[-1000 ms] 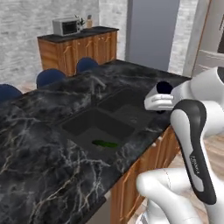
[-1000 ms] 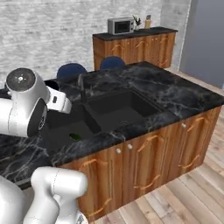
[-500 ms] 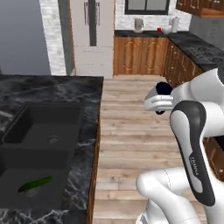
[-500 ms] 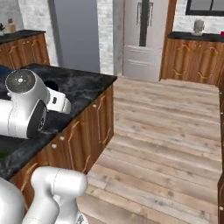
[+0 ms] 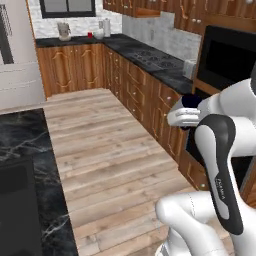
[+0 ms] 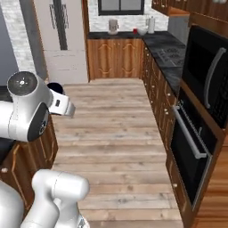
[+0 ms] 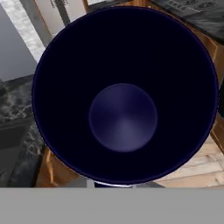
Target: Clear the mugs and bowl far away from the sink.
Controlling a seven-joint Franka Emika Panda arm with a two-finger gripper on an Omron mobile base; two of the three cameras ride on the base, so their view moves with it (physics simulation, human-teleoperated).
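Note:
My gripper (image 5: 188, 109) is shut on the white mug (image 5: 190, 101) with the dark navy inside, holding it in the air over the wooden floor. In the right base view the mug (image 6: 55, 87) sits just above the gripper (image 6: 59, 95). The hand view looks straight down into the mug's navy inside (image 7: 123, 117). A flat dark piece of the sink (image 5: 15, 205) shows at the lower left, set in the black marble island (image 5: 24, 137). Far off on the back counter stand a small red thing (image 6: 135, 31) and a pale bowl (image 6: 142, 31), too small to tell more.
Wooden cabinets with a black counter and cooktop (image 5: 155, 59) run along the right, with a built-in oven (image 6: 196, 133) and microwave (image 6: 211, 80). A pale fridge (image 6: 60, 40) stands at the back left. The wooden floor (image 5: 100, 145) forms an open aisle.
The whole picture has swung from the island and sink to the kitchen aisle, so the base has turned. The mug has stayed in the shut gripper.

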